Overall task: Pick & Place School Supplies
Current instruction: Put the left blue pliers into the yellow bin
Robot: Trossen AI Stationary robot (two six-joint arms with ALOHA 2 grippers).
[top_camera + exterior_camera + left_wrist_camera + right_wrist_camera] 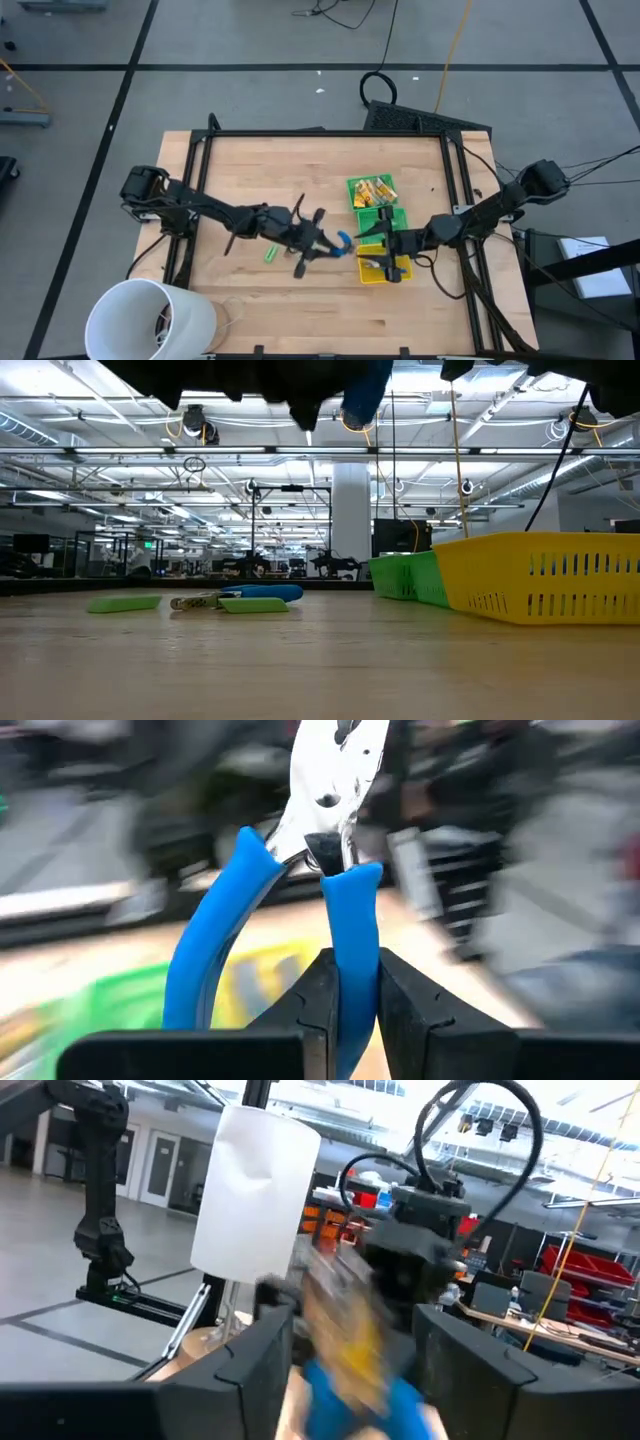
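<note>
My left gripper (322,243) hovers above the table's middle, shut on blue-handled pliers (343,243) that it carries in the air; their handle shows at the top of the low view (365,390). My right gripper (380,250) is open over the yellow bin (385,270). In its wrist view a blurred blue and yellowish thing (350,1350) stands between its fingers; whether they touch it I cannot tell. A green piece (270,254) lies flat on the table. The low view shows two green pieces (125,603) and a second blue-handled tool (240,595) lying on the table. My left gripper pinches one blue handle of the pliers (350,935) between its two fingers (315,1010). The handle runs along the fingers, and the metal head (330,770) points away beyond the fingertips. The other handle (215,930) stands free beside it. The pliers are lifted clear of the table.
A green bin (372,190) holding yellow-tan wrapped blocks sits toward the far right, with a second green bin (392,216) between it and the yellow bin. A large white cup (150,318) lies at the near left corner. A black frame (320,134) borders the table.
</note>
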